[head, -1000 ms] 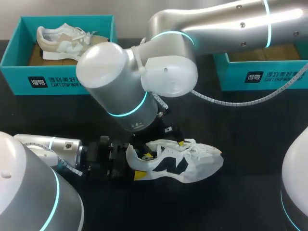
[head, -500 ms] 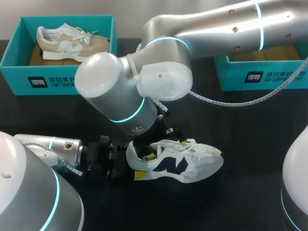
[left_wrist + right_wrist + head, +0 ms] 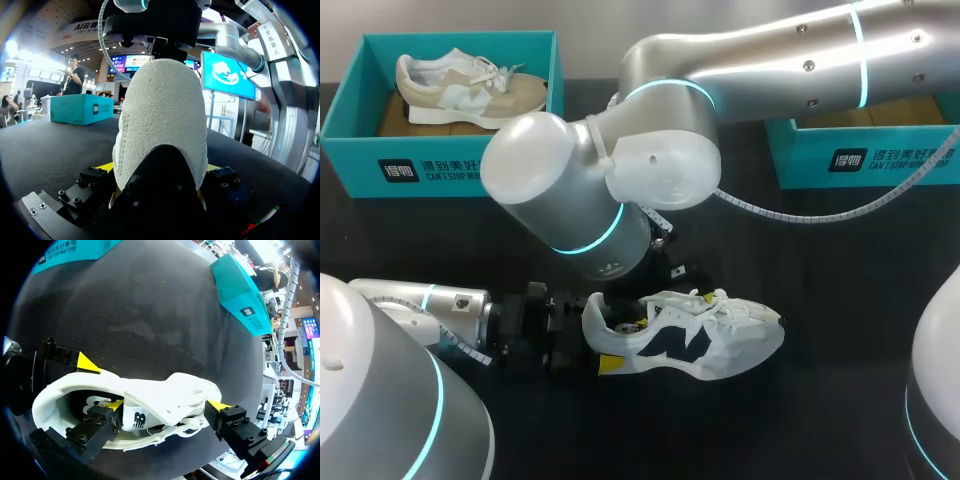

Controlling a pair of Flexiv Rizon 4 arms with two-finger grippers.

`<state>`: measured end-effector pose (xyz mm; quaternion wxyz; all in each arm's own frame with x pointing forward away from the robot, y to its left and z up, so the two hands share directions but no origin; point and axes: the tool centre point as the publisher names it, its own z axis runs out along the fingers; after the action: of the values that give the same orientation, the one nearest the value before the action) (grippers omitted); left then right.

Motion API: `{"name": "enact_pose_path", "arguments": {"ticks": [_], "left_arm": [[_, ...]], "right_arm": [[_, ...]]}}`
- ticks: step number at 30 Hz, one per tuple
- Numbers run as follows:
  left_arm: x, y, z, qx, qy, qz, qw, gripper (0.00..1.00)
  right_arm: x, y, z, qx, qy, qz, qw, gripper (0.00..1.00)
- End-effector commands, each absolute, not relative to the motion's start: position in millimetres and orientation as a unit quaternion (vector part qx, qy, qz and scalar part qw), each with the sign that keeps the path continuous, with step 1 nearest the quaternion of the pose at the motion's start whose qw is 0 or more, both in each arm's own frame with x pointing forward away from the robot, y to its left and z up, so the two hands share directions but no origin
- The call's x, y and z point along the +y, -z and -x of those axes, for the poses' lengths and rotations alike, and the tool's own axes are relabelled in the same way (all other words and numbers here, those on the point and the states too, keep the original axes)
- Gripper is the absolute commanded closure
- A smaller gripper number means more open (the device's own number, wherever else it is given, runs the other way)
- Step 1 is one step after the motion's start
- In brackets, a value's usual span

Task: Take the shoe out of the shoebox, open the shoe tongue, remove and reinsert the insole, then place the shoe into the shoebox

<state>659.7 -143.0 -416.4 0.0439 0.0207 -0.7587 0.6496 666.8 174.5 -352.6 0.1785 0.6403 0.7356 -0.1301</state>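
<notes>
A white shoe point(image 3: 692, 338) with a navy logo stands upright on the black table, toe to the right. My left gripper point(image 3: 595, 335) sits at its heel. In the left wrist view the heel point(image 3: 162, 125) fills the gap, and both yellow tips press its sides, so the left gripper point(image 3: 157, 167) is shut on the shoe. My right gripper point(image 3: 667, 308) hangs over the shoe's opening. In the right wrist view the right gripper point(image 3: 165, 405) stands wide open. One fingertip point(image 3: 114, 404) is inside the shoe point(image 3: 165, 395) under the tongue, the other is out beside the laces.
A teal shoebox point(image 3: 440, 165) at the back left holds a beige and white shoe point(image 3: 470, 85). A second teal shoebox point(image 3: 860, 155) stands at the back right, partly behind my right arm. A cable point(image 3: 800, 212) droops from that arm over the table.
My right arm's wrist has shifted slightly to the right over the shoe. The shoe and the left gripper have stayed where they were.
</notes>
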Motion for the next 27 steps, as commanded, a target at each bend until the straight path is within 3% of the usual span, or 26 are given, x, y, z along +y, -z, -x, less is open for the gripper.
{"name": "enact_pose_path", "arguments": {"ticks": [1,27], "left_arm": [[-141,419,-659,-0.759,-0.650,-0.021,0.044,1.00],[-141,419,-659,-0.759,-0.650,-0.021,0.044,1.00]], "right_arm": [[167,354,-657,0.580,0.085,-0.786,0.196,0.00],[142,336,-652,0.555,0.067,-0.814,0.158,0.00]]}}
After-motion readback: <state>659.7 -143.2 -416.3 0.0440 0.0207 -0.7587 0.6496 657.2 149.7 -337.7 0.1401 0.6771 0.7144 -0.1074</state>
